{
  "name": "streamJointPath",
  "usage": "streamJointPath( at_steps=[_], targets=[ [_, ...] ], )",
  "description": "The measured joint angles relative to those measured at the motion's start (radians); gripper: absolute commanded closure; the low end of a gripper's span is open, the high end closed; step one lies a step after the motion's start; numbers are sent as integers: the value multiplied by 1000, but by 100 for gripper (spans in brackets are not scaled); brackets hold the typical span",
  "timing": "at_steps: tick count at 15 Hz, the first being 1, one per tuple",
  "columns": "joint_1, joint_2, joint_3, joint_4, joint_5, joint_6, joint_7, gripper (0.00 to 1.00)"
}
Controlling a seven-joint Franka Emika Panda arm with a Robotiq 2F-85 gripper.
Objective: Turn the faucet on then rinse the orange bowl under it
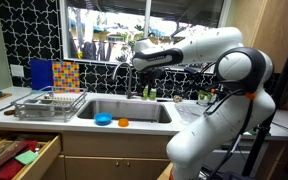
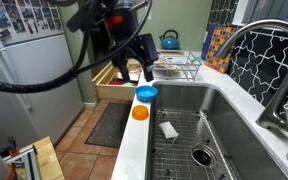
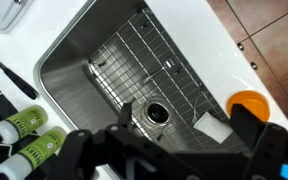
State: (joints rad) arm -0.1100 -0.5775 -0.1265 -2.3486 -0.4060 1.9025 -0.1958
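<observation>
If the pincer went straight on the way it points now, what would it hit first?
Likely the wire grid on the floor of the sink, near the drain; the pincer points down into it. Depth is unclear.

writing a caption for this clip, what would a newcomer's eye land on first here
The big white robot arm fills one side of an exterior view, its black gripper hanging open over the stainless steel sink. The small round bright orange bowl and the larger bright blue bowl pop against the white counter rim in front of the basin, opposite the silver-grey arched gooseneck faucet.
</observation>
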Motion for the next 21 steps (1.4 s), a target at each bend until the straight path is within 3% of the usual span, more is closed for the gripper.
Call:
streamJointPath(
  at_steps=[3, 5, 14, 18, 21],
  targets=[
    [-63, 165, -14, 111, -57, 138, 112, 0],
    [-91, 258, -14, 171, -76, 170, 166, 0],
    [-88, 244, -8, 176, -75, 170, 179, 0],
    [-104, 336, -7, 232, -76, 200, 361, 0],
    [-118, 459, -11, 303, -93, 293, 485, 0]
  ],
)
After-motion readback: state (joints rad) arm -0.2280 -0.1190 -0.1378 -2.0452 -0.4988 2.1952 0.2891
